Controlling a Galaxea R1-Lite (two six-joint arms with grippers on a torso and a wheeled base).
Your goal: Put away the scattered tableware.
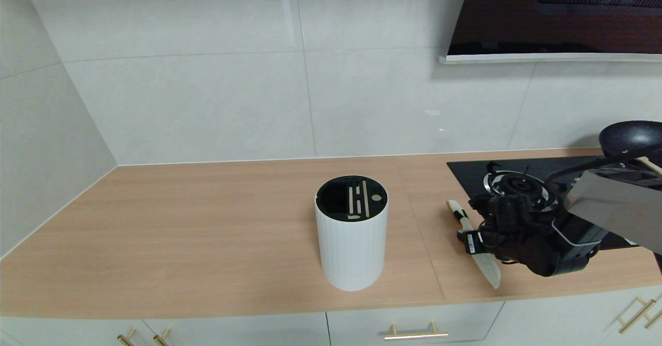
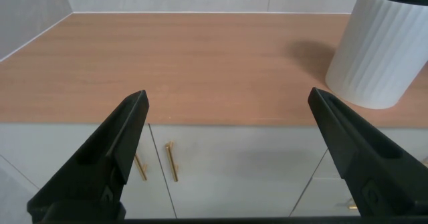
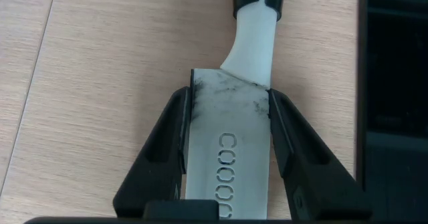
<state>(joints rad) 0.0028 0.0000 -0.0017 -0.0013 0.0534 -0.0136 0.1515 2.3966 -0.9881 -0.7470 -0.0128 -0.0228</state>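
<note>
The knife [image 1: 486, 266] lies near the front edge of the counter [image 1: 207, 232], beside the hob [image 1: 465, 173]. The right gripper [image 3: 231, 97] pinches its blade. The left gripper [image 2: 227, 100] is spread wide at the front edge, near the holder [image 1: 351, 242].

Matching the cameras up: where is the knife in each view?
Head: knife on the counter, right of the holder.
Right wrist: blade held by the right gripper.
Left wrist: faces the holder instead.
Shared landmark: the wooden counter.
</note>
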